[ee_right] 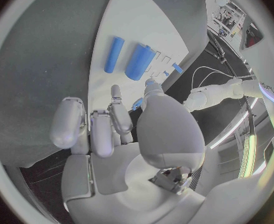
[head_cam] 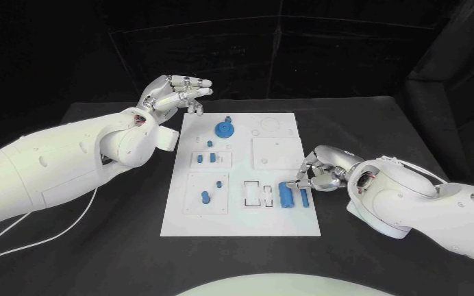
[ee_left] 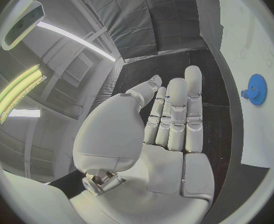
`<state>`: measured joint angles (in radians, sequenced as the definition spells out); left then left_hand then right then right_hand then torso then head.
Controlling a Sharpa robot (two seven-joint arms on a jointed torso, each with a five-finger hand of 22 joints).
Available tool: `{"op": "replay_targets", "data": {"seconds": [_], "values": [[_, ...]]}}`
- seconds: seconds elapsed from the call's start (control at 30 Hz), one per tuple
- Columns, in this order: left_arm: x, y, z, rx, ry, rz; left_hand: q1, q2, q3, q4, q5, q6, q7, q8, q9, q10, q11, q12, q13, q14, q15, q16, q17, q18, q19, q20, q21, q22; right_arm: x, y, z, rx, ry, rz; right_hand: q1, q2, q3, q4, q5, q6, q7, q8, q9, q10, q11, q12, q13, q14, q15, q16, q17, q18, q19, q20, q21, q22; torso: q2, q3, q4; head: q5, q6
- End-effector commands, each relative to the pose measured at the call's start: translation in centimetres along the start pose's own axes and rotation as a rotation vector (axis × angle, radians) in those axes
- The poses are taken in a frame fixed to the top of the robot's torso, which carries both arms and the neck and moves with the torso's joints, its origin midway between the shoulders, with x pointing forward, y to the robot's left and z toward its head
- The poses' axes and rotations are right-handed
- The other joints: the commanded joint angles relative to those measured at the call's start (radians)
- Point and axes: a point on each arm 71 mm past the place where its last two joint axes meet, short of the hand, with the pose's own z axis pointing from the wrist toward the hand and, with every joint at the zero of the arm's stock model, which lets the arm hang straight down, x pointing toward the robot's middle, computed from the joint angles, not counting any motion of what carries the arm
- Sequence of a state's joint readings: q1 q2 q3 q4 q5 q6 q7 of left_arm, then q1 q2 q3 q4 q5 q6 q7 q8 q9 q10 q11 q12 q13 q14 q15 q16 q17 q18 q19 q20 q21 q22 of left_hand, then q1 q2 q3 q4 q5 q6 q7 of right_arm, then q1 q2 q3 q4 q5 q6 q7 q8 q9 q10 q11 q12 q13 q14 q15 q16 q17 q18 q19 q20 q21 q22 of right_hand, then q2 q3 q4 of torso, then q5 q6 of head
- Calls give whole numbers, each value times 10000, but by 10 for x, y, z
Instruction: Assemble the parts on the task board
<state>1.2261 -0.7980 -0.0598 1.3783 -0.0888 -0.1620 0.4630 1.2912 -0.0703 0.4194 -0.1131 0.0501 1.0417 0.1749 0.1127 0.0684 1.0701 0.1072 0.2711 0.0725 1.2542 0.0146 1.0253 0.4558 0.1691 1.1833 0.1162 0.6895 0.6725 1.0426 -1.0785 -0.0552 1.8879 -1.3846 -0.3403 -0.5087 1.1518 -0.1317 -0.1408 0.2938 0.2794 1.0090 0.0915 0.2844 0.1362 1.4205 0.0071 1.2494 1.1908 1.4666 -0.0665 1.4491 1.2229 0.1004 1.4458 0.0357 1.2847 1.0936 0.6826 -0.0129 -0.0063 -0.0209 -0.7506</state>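
The left arm (head_cam: 74, 155) reaches in from the left, its wrist bent up. The left hand (head_cam: 176, 94) is raised on the far left side, fingers (ee_left: 177, 109) extended close together and thumb apart, holding nothing. The right arm (head_cam: 415, 196) comes in from the near right. The right hand (head_cam: 318, 170) is held above the table, fingers (ee_right: 93, 127) curled in towards the thumb.

head: overhead, facing table | wrists: close behind palms | shared: task board (head_cam: 242, 173)
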Motion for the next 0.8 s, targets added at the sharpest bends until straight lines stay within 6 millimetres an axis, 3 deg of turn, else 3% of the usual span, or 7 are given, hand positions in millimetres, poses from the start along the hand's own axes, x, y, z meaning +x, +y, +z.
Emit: {"op": "replay_targets", "data": {"seconds": [0.03, 0.23, 0.47, 0.73, 0.8], "values": [[1, -1, 0, 40, 90, -71, -41, 32, -59, 3, -12, -24, 42, 69, 4, -82, -8, 49, -3, -68, 34, 14, -10, 133, -27, 10, -32, -17, 7, 0, 0, 343, 375, -522, -33, 67, -100, -7, -69, 21, -44, 120, 43, -24, -20, 76, 54, 486, -20, 70, 44, -72, 21, 5, 44, 32, 12, 1, -23, 37, -1], [0, -1, 0, 35, 83, -65, -44, 44, -81, 8, -13, -14, 33, 84, 8, -75, -14, 71, 1, -71, 33, 18, -18, 133, -25, 12, -39, -22, 14, 6, 2, 171, 537, -667, 8, 112, -130, -11, -60, 98, -80, 243, 116, -26, -49, 87, 105, 495, -40, 91, 109, -80, 31, -7, 77, 82, 16, -2, -38, 57, -27], [0, -1, 0, 30, 82, -64, -44, 44, -81, 8, -13, -14, 33, 84, 8, -75, -14, 71, 1, -71, 33, 18, -18, 133, -25, 12, -39, -22, 29, 10, 3, 64, 916, -760, 33, 130, -148, -13, -53, 140, -103, 318, 166, -24, -68, 95, 139, 502, -54, 104, 151, -86, 39, -17, 100, 119, 14, -4, -2, 31, -54], [-1, -1, -1, 20, 79, -63, -44, 44, -81, 8, -13, -14, 33, 84, 8, -75, -14, 71, 1, -71, 33, 18, -18, 133, -25, 12, -39, -22, 41, 15, 7, 44, 1207, -886, 231, 256, -128, -43, 49, 139, -133, 453, 275, -29, -95, 88, 197, 501, -77, 107, 169, -89, 36, -37, 113, 133, 14, -6, -3, 26, -47], [-1, -1, -1, 21, 80, -63, -44, 44, -81, 8, -13, -14, 33, 84, 8, -75, -14, 71, 1, -71, 33, 18, -18, 133, -25, 12, -39, -22, 43, 16, 8, 23, 1189, -909, 408, 357, -102, -70, 242, 129, -146, 528, 342, -30, -108, 80, 229, 505, -87, 113, 196, -89, 34, -48, 118, 138, 10, -11, -5, 25, -54]]}}
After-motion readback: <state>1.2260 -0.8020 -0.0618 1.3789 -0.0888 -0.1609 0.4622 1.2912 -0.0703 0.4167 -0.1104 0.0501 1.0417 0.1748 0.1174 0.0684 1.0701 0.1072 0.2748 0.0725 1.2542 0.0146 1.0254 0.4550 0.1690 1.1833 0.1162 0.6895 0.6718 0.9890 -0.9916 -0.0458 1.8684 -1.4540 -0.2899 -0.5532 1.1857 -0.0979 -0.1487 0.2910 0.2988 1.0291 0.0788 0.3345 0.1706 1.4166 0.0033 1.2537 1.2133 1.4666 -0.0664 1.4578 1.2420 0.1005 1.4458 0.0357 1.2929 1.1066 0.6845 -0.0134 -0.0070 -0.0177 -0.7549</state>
